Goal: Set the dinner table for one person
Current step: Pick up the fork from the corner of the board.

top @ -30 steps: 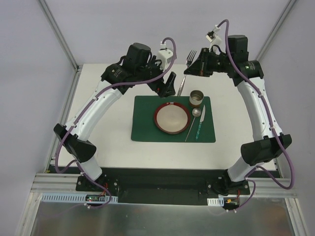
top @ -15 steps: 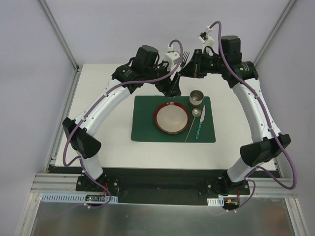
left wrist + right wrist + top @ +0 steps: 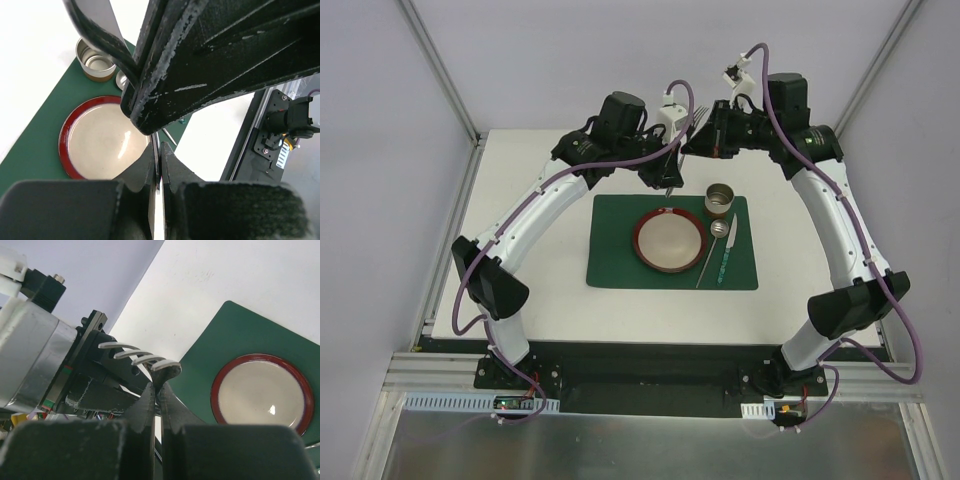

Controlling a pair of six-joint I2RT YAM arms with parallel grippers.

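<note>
Left gripper point(image 3: 156, 155) clamped on fork point(image 3: 165, 369) handle, right gripper point(image 3: 156, 392) pinching its neck; I read tines up, dinner table point(image 3: 560, 300) below, left arm point(image 3: 535, 215) nearer bare side of placemat point(image 3: 610, 255).

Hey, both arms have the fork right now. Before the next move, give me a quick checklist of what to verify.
1. The left tool is shut on the handle of the fork: ok.
2. The right tool is shut on the fork just below the tines: ok, not yet released.
3. The fork is held clear above the dinner table: ok.
4. The placemat is bare left of the plate: ok.
5. The spoon and knife lie right of the plate: ok.
6. The left grip is firm enough alone: cannot tell.
</note>
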